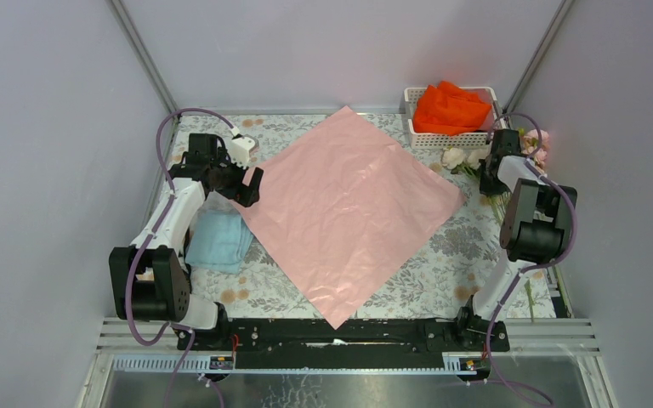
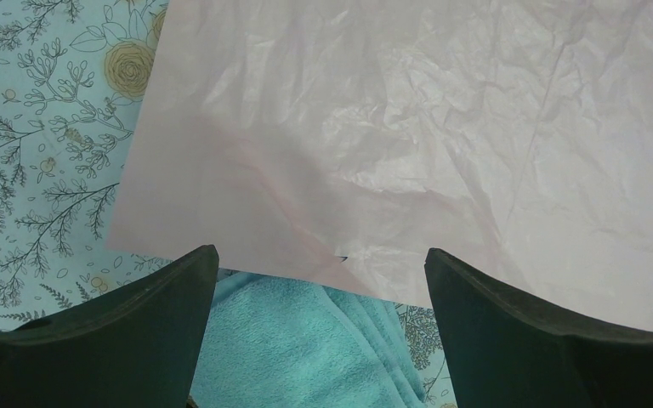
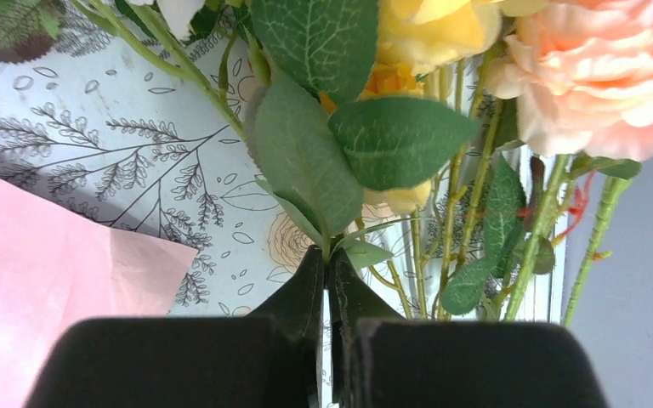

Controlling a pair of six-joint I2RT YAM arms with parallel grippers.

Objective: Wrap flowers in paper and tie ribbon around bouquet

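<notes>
R gripper (image 3: 327,259) at far-right, clamped on flowers (image 3: 306,161) stem; L gripper (image 2: 320,252) wide apart over paper (image 2: 442,127) edge.

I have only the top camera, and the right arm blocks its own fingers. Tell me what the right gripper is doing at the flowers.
Observer: The right gripper is shut, with the base of a leaf of the flowers right at its tips. I cannot tell if the leaf is pinched.
Operator: Name the blooms ahead of it.
Observer: A yellow rose and a pink rose fill the top of the right wrist view.
Operator: Report the left side.
Observer: The left gripper is open above the edge of the paper, and that edge lies over the blue cloth.
</notes>
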